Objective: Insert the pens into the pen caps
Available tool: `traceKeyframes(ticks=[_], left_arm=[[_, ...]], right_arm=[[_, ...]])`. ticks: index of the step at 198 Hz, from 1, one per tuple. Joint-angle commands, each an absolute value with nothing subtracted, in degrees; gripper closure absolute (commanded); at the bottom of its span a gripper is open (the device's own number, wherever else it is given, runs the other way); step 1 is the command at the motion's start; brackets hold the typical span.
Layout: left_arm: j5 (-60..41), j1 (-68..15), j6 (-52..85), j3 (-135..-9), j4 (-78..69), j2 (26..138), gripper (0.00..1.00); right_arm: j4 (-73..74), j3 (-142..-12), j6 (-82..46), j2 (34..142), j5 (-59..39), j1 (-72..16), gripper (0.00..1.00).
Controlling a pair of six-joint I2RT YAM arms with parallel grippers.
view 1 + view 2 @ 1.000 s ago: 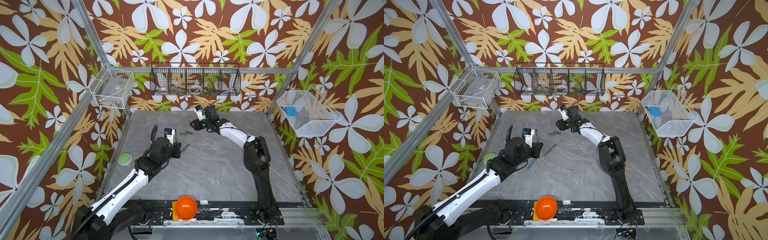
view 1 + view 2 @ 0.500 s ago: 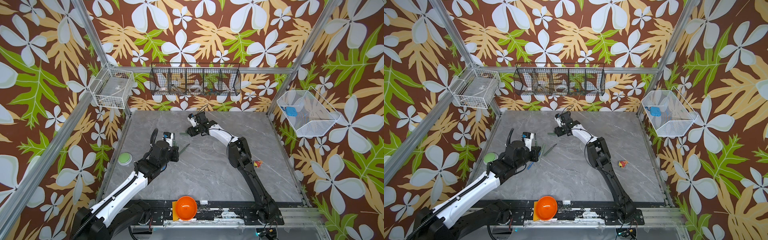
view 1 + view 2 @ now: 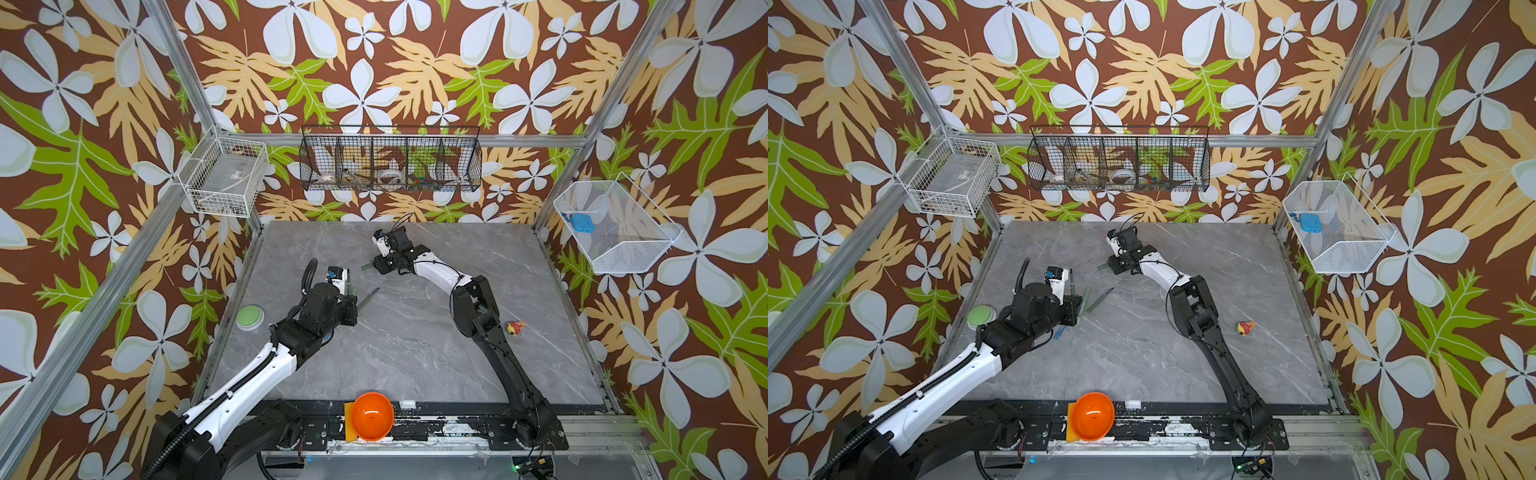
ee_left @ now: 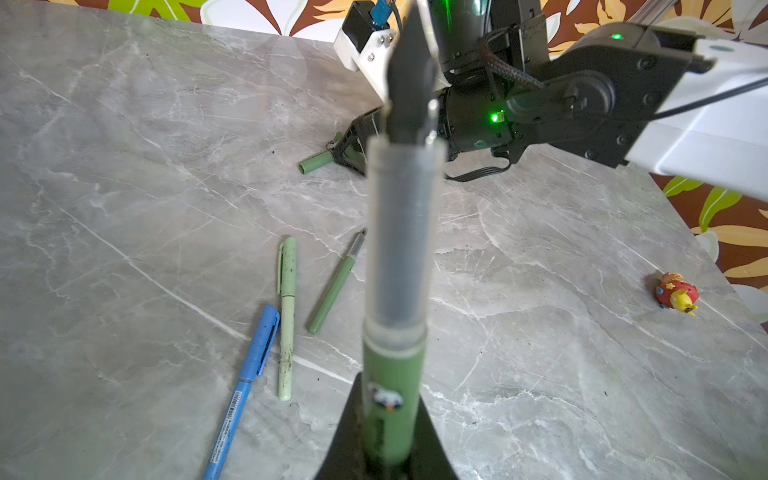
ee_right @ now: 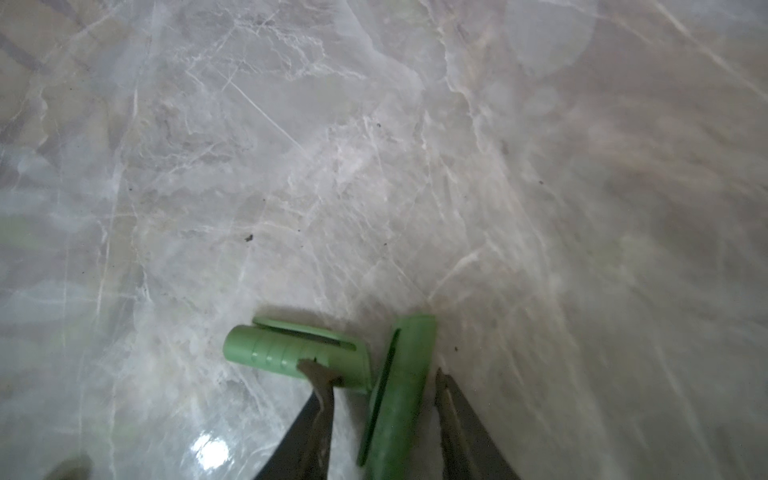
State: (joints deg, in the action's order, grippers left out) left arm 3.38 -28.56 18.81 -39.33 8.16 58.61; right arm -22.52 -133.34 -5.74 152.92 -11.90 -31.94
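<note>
**Left wrist view: a pen is waiting in the air for its cap**

From where I am standing, the left pincer (image 4: 386, 440) is clenching the green barrel of a dark green pen (image 4: 395, 232). It is holding the pen off the worktop (image 4: 124, 208), with the dark pointed tip aiming toward the right arm. I am thinking the grip is on the back end so that the whole front part is free to enter a cap.

The right pincer (image 5: 374, 368) is sitting low at the far side of the worktop, released. Its fingers (image 5: 322, 395) are standing on both sides of one green cap (image 5: 401, 386), and a gap is showing on one side, so nothing is grasped yet. A second green cap (image 5: 286, 351) is lying just beside. One finger is seeming to rest against it, so it could get pushed when the jaws close.

Near the left pincer, the blue pen (image 4: 245, 386) and the pale green pen (image 4: 286, 316) are appearing already capped. Another dark green pen (image 4: 332, 286) is lying bare. By my judgement, about half of the work is remaining.
</note>
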Motion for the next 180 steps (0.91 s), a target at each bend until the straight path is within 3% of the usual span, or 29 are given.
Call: traceKeyframes(ticks=[1,49,82,94,107,120,180], left_arm=[[2.88,-28.30,18.49,-39.20,6.68,58.62,1.00],[1.82,-28.30,18.32,-39.02,6.16,58.62,1.00],[0.84,-28.30,18.56,-38.59,5.50,58.54,1.00],[0.62,-28.32,18.68,-38.42,5.38,58.32,1.00],[0.54,-28.30,18.73,-38.24,5.29,58.03,1.00],[0.57,-28.30,18.65,-38.06,5.27,57.75,1.00],[0.27,-28.30,18.87,-37.82,5.18,57.51,1.00]], right_arm=[[-26.20,-130.35,-5.82,150.97,-10.01,-32.08,0.61],[-25.18,-117.87,-5.19,142.80,-9.57,-32.08,0.74],[-23.90,-110.32,-5.36,137.46,-9.46,-32.08,0.92],[-22.85,-107.83,-5.91,135.63,-9.75,-32.08,0.88],[-21.67,-105.98,-6.39,134.14,-10.19,-32.08,0.70],[-20.18,-105.21,-6.93,133.43,-10.17,-32.08,0.60],[-23.19,-116.71,-6.58,141.64,-5.72,-35.45,0.52]])
